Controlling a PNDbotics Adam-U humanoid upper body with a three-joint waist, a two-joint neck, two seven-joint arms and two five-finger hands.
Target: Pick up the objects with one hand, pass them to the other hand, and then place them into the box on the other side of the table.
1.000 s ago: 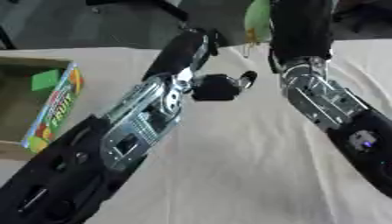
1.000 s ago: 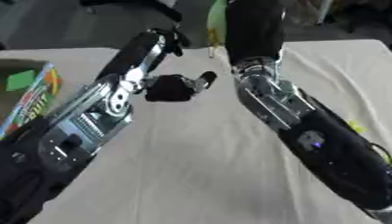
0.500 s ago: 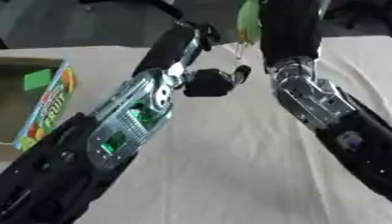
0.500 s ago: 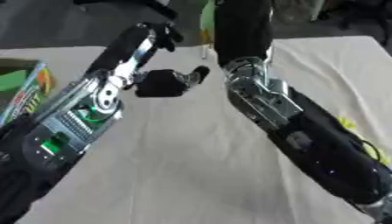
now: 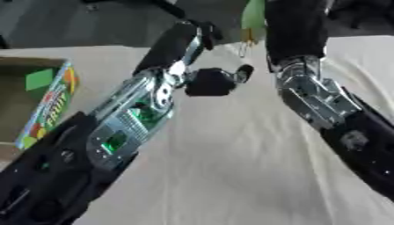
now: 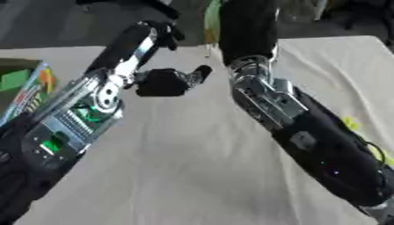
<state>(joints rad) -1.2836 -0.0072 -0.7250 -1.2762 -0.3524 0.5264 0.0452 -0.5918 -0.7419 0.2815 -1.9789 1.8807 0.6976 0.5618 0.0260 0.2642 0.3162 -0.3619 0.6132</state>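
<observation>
Overhead, both hands' fingers indistinct, blurred.

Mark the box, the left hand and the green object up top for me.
box [image 5: 48,103], left eye view, on its colourful side wall.
left hand [image 5: 212,81], left eye view, on the palm.
green object [image 5: 253,17], left eye view, on its middle.

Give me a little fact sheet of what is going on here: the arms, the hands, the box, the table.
Left hand: black, over the middle of the table, fingers not clear
Right hand: hidden behind its own forearm
Green object: near the right arm's far end; hold unclear
Box: colourful, open, at the table's left edge
Table: pale cloth
</observation>
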